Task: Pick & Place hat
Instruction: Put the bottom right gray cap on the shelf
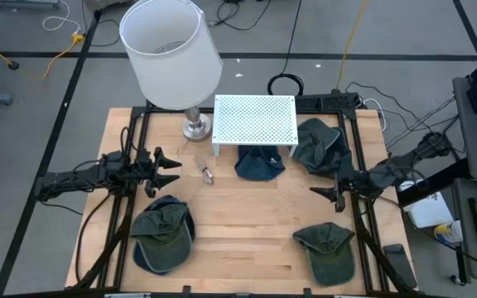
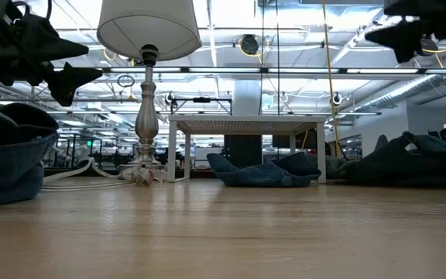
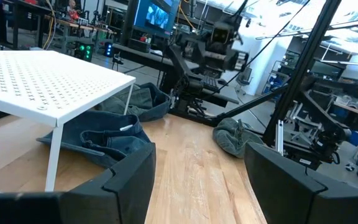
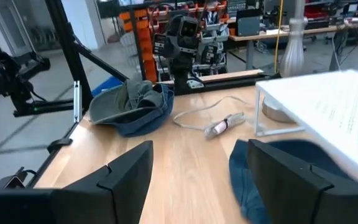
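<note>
Left gripper (image 1: pixel 175 170) is held open, empty, above the table (image 1: pixel 247 228); olive cap (image 1: pixel 163 232) lies just nearer the front edge. Blue hat (image 1: pixel 259 164) is tucked under the white perforated shelf (image 1: pixel 255 120), between both jaws. Right gripper (image 1: pixel 320 195) is open, empty.

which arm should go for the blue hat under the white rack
Either could, but the right looks slightly better placed. The blue hat lies under the white rack at table centre. The left gripper hovers open, facing it; the right gripper is open too, nearer the front.
</note>
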`<state>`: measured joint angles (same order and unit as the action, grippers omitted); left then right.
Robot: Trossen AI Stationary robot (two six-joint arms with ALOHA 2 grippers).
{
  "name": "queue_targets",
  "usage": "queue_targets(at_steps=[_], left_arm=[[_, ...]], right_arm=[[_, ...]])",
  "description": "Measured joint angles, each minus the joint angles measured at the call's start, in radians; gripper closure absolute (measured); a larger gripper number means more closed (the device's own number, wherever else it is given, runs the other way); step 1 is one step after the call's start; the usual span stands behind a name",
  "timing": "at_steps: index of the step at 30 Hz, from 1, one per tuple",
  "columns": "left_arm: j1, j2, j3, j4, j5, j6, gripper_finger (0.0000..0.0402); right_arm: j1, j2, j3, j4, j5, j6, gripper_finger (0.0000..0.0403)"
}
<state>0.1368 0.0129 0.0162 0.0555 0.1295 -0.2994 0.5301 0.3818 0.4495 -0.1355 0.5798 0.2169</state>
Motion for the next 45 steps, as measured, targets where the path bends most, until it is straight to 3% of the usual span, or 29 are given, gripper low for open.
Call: queue_targets(at_steps=[14, 21, 28, 37, 45], left_arm=[[0.0, 0.0, 0.0, 0.0, 0.0, 0.0, 0.0151], [0.0, 0.0, 0.0, 0.0, 0.0, 0.0, 0.0151], [0.0, 0.0, 0.0, 0.0, 0.0, 0.0, 0.0151], [0.0, 0.0, 0.0, 0.0, 0.0, 0.0, 0.0151], [0.0, 0.0, 0.0, 0.0, 0.0, 0.0, 0.0151]], right_arm=[[0.0, 0.292, 0.489, -0.265, 0.001, -0.002, 0.0149], [0.0, 0.413, 0.714, -0.402, 0.051, 0.005, 0.0149], [0.001, 0.52, 0.892, -0.663, 0.039, 0.218, 0.0149], [0.002, 0.639, 1.002, -0.861, -0.184, 0.543, 0.0149], [0.019, 0.706, 1.015, -0.904, -0.407, 0.895, 0.0149]])
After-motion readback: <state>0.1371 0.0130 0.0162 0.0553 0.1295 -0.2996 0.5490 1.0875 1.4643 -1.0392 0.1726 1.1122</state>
